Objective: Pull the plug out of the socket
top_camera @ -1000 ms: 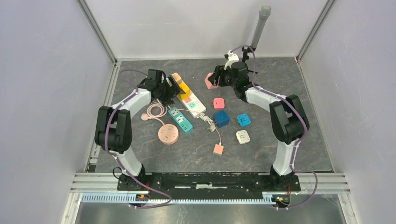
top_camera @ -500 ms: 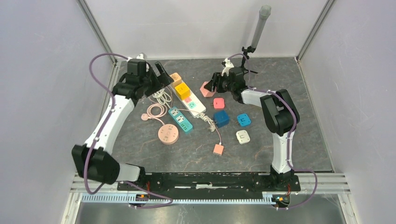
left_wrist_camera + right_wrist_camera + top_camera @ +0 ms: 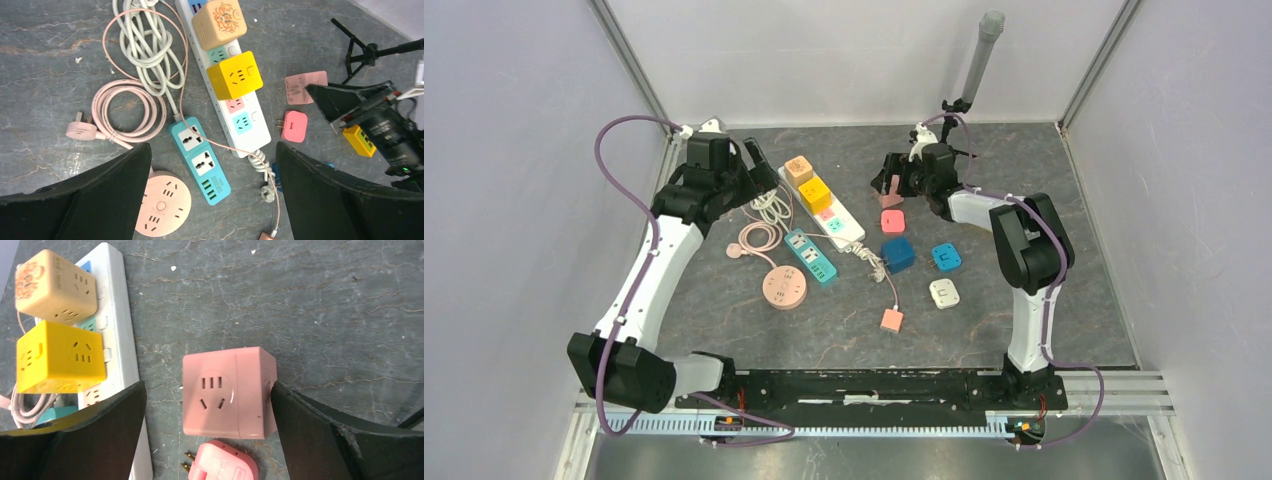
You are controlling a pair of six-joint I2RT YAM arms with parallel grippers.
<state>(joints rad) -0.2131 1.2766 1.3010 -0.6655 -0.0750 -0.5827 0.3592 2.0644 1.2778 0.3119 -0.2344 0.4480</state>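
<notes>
The white power strip [image 3: 836,217] lies left of centre with a beige cube plug [image 3: 799,168] and a yellow cube plug [image 3: 815,192] still seated in it. A pink cube plug [image 3: 229,392] rests on the table to the strip's right, unplugged. My right gripper [image 3: 207,386] hangs open around this pink cube, its fingers on either side and the right one close to the cube's edge. My left gripper [image 3: 212,147] is open and empty, raised above the strip [image 3: 240,127] and a teal strip [image 3: 200,160]. From above, the left gripper [image 3: 761,168] sits just left of the beige cube.
A flat pink adapter [image 3: 222,462] lies just in front of the pink cube. A round pink socket [image 3: 783,287], coiled cables [image 3: 145,50], a blue cube [image 3: 897,254], a blue adapter [image 3: 945,257], a white adapter [image 3: 943,293] and a small pink plug [image 3: 891,320] are scattered about. A small tripod [image 3: 959,100] stands at the back.
My right gripper lowered the pink cube to the table and opened. My left gripper opened fully, left the strip and drew back up and to the left.
</notes>
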